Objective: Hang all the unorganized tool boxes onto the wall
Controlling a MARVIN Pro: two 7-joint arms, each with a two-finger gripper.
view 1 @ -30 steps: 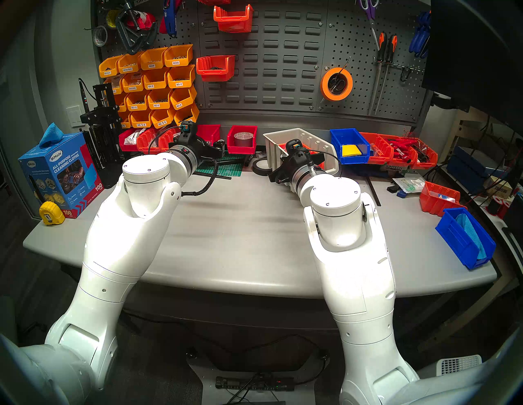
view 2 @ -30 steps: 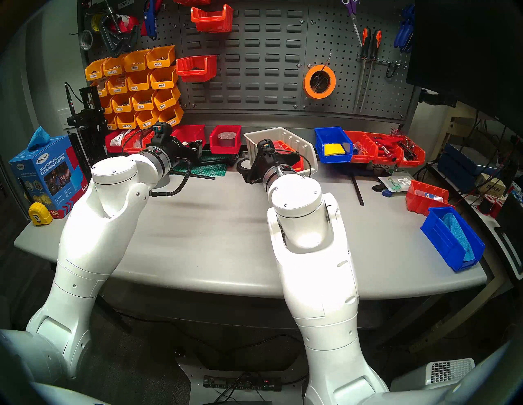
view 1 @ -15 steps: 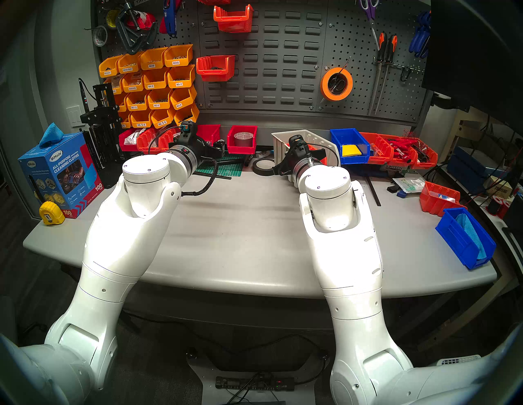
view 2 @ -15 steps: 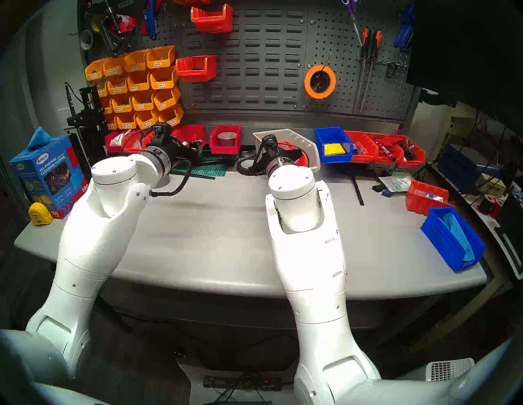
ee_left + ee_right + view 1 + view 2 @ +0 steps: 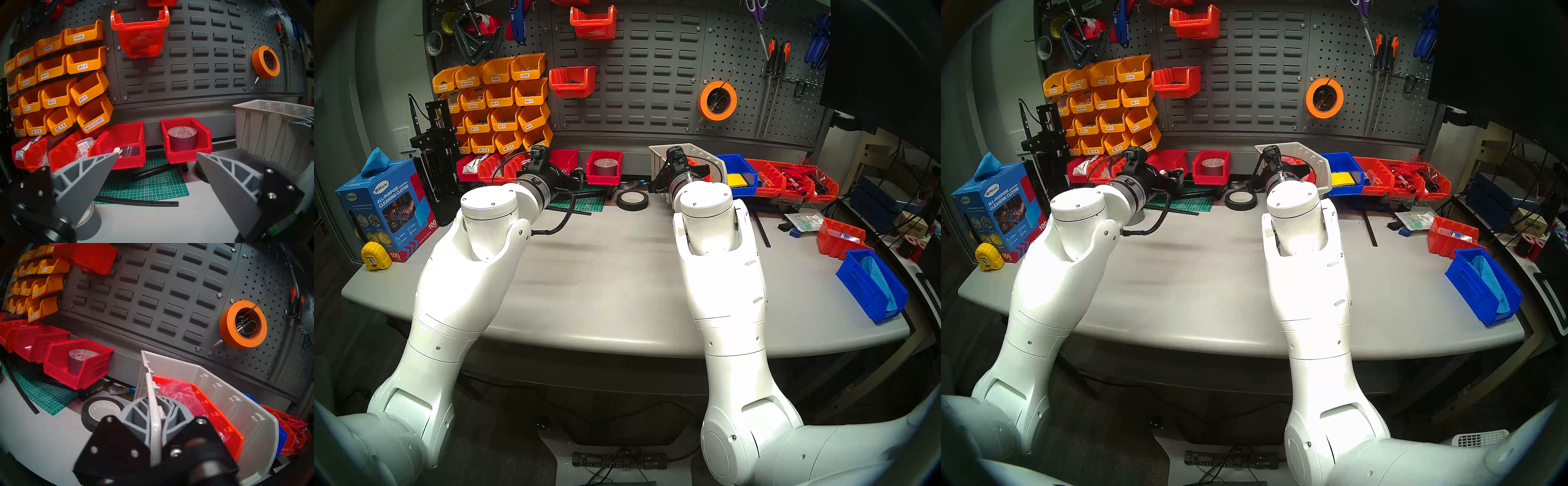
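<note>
My right gripper (image 5: pixel 153 407) is shut on the left side wall of the beige-grey ribbed tool box (image 5: pixel 704 157), one finger on each side of it. The box hangs tilted above the table's back edge, just below the wall (image 5: pixel 636 68), with an orange-red bin (image 5: pixel 212 412) inside it. My left gripper (image 5: pixel 157 153) stands open and empty in front of the red tool box (image 5: pixel 185 140) that holds a grey tape roll. The blue tool box (image 5: pixel 736 176) with a yellow pad sits to the right of the beige one.
A black tape roll (image 5: pixel 632 200) and a green cutting mat (image 5: pixel 585 200) lie between my arms. Two red bins (image 5: pixel 572 81) and yellow-orange bins (image 5: pixel 497 101) hang on the wall. An orange tape roll (image 5: pixel 717 100) hangs further right. Another blue bin (image 5: pixel 870 285) sits at the right front.
My right arm has raised the beige-grey box and carried it back and right towards the wall, away from the black tape roll. The left arm has not moved.
</note>
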